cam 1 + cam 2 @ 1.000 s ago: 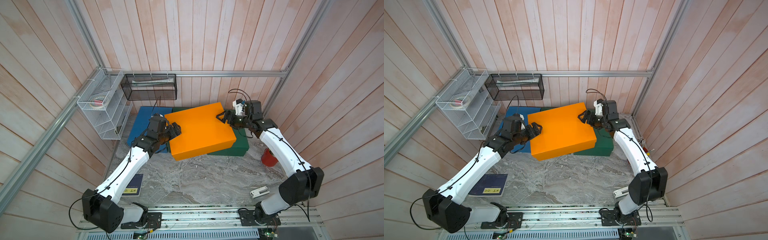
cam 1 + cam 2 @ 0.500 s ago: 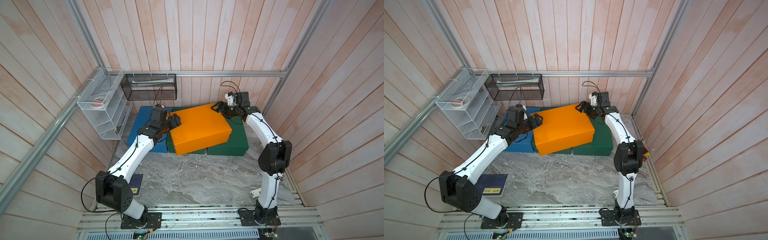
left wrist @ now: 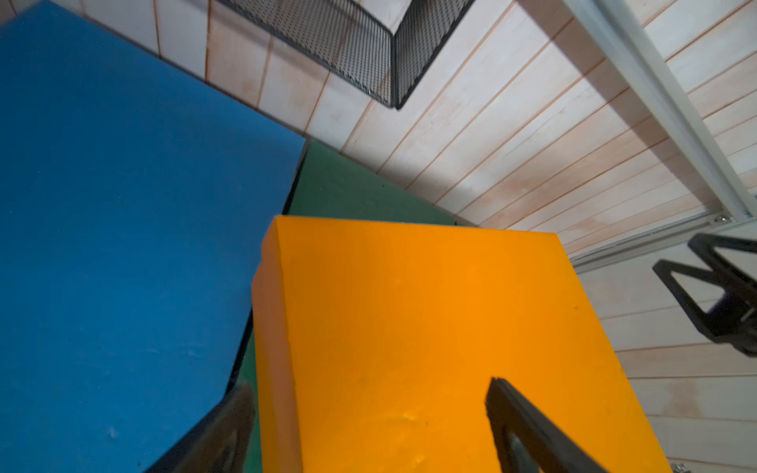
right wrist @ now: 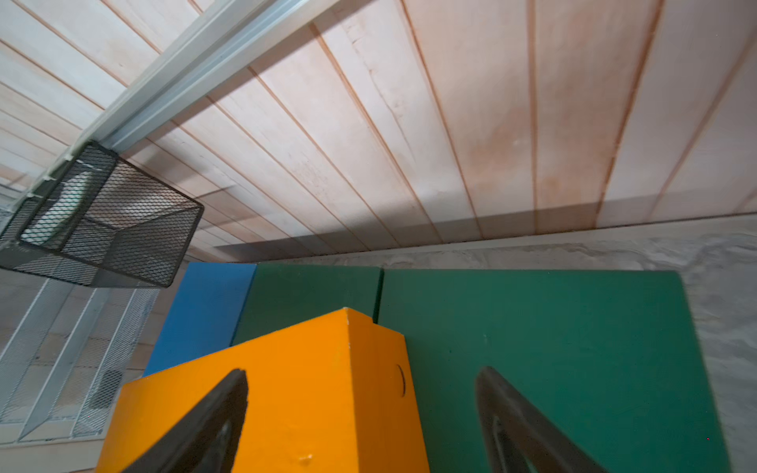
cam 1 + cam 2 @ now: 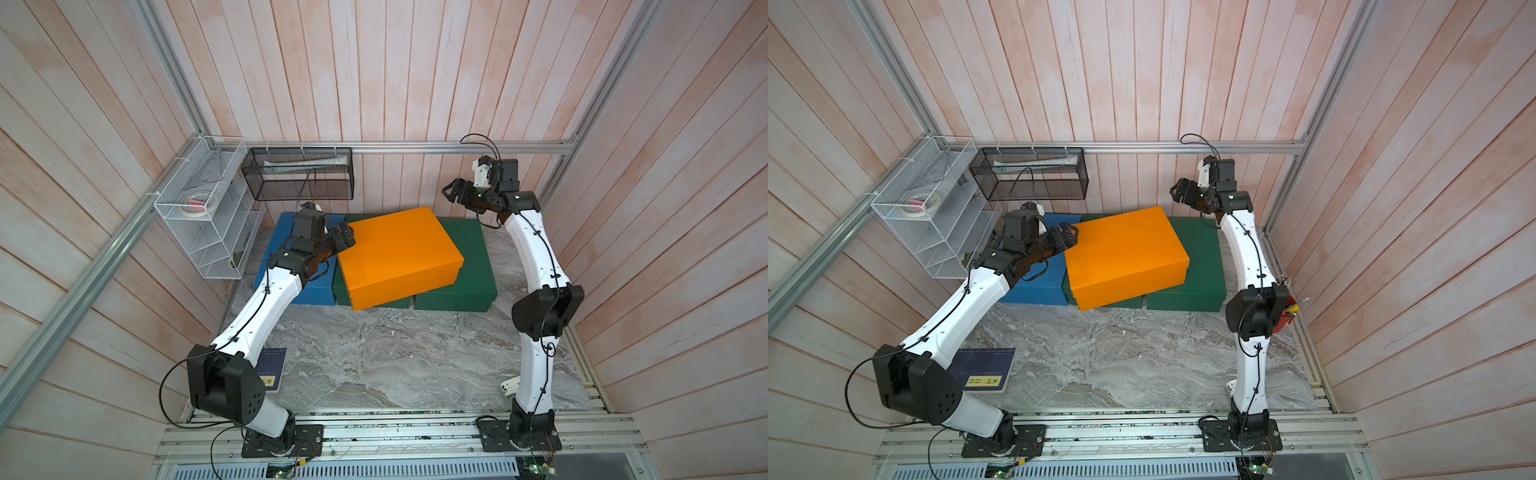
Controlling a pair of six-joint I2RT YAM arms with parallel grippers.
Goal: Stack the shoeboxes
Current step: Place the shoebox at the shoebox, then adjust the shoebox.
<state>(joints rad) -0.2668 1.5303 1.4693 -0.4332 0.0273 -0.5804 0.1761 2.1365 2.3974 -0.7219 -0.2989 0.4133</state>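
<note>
I've landed the orange lidded cardboard shoebox (image 5: 399, 253) askew across both dark green shoeboxes (image 5: 469, 266) at the bench's (image 5: 395, 353) far edge — right gripper (image 5: 451, 193) lifted clear, left gripper (image 5: 341, 243) straddling its corner, both spread — squaring comes next.

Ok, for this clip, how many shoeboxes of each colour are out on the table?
Blue shoebox: 1
Orange shoebox: 1
Dark green shoeboxes: 2
Total: 4
</note>
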